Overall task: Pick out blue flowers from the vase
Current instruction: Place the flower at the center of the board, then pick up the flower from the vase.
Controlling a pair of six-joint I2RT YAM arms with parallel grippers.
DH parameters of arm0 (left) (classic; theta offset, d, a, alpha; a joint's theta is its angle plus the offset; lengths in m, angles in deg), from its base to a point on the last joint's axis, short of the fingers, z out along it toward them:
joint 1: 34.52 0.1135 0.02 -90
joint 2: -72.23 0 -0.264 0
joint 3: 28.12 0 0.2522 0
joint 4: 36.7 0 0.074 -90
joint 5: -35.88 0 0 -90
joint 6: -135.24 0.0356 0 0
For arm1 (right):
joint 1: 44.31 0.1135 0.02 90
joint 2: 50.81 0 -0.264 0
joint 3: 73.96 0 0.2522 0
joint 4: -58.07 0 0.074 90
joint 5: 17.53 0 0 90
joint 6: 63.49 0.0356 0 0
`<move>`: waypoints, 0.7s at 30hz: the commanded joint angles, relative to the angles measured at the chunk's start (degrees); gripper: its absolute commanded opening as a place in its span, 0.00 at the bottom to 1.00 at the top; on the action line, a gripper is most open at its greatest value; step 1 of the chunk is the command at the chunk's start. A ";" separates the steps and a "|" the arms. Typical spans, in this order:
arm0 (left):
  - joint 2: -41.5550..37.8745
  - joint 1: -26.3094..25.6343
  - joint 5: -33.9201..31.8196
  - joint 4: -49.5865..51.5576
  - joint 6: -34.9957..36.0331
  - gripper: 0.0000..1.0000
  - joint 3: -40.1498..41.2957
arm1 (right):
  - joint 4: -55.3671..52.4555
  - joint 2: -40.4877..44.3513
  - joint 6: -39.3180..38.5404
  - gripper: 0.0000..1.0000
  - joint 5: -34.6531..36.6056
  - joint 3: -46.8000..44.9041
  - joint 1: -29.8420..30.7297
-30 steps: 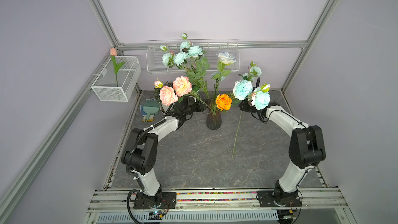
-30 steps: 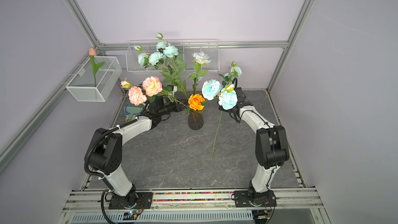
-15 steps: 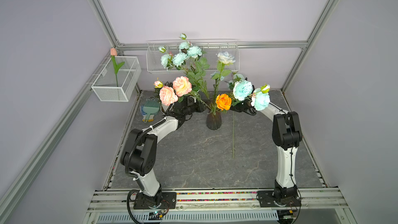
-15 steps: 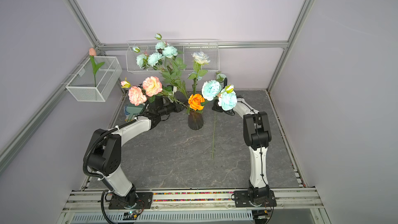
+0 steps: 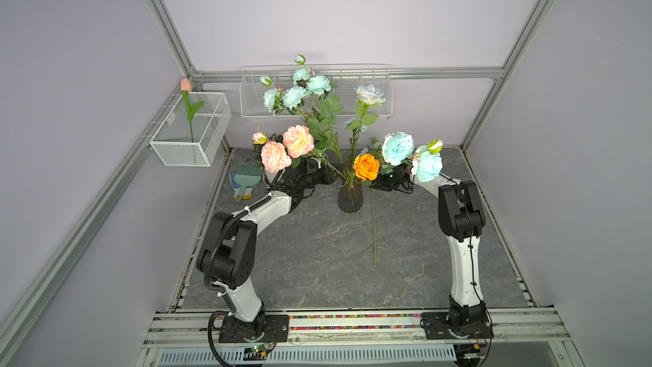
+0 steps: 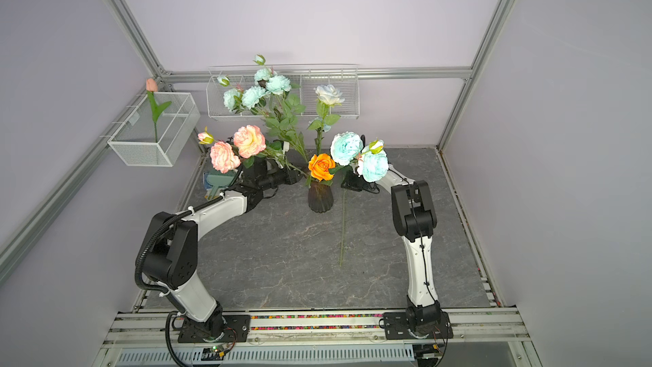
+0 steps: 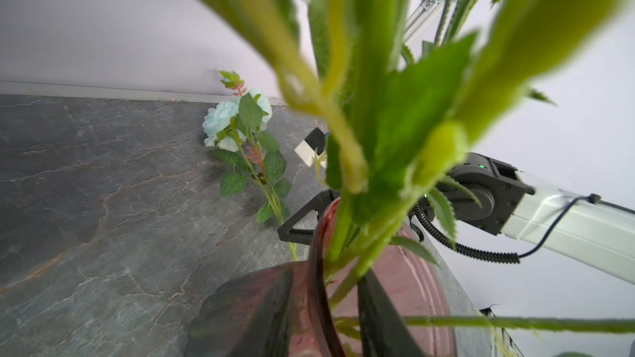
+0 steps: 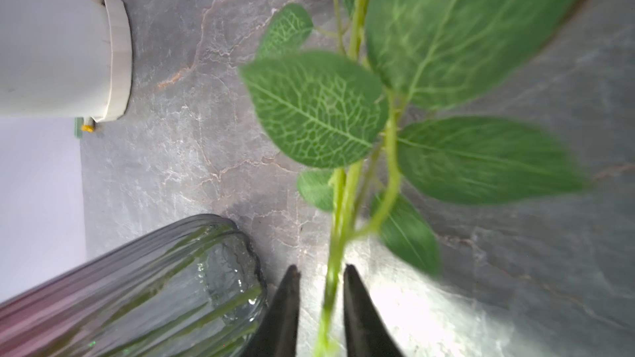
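Note:
The dark ribbed glass vase (image 5: 350, 197) (image 6: 320, 197) stands mid-table. My left gripper (image 5: 331, 174) (image 7: 323, 279) is shut on the vase rim (image 7: 318, 269), one finger inside and one outside. Two stems of blue flowers (image 5: 294, 95) rise from the vase. Another stem of blue flowers (image 5: 398, 148) (image 6: 347, 148) lies outside the vase, to its right. Its long stem (image 5: 374, 227) reaches across the table. My right gripper (image 5: 384, 183) (image 8: 321, 271) is open around this stem (image 8: 331, 269), with a gap on each side.
An orange rose (image 5: 366, 166), a pale rose (image 5: 368, 93) and pink-peach peonies (image 5: 287, 146) crowd around the vase. Wire baskets (image 5: 169, 150) (image 5: 384, 100) hang on the walls. A white pot (image 8: 68, 49) stands near the vase. Gloves and a green brush (image 5: 247, 180) lie at the back left.
The right arm folded in and carried the blue stem leftward beside the vase. Its jaws then parted from the stem. The left arm has not moved.

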 commanded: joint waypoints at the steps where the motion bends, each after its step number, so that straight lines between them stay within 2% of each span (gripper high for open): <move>1: -1.07 -0.13 -0.85 1.78 0.53 0.35 1.38 | 0.18 0.31 -0.20 0.36 0.51 0.84 0.16; 4: -1.37 -0.12 -0.76 1.73 0.45 0.34 1.49 | -0.13 0.91 -0.86 0.46 1.22 0.68 0.16; 9: -1.75 -0.15 -0.94 2.22 0.88 0.35 1.55 | 0.57 7.44 -3.26 0.56 7.39 -3.01 -0.38; 16: -1.05 -0.19 -0.63 1.08 0.22 0.35 1.69 | 4.68 20.85 -6.61 0.59 14.40 -13.54 -1.13; 21: -0.55 -0.12 -0.46 0.46 -0.35 0.34 1.33 | 16.04 34.65 -6.53 0.59 13.23 -27.68 -1.16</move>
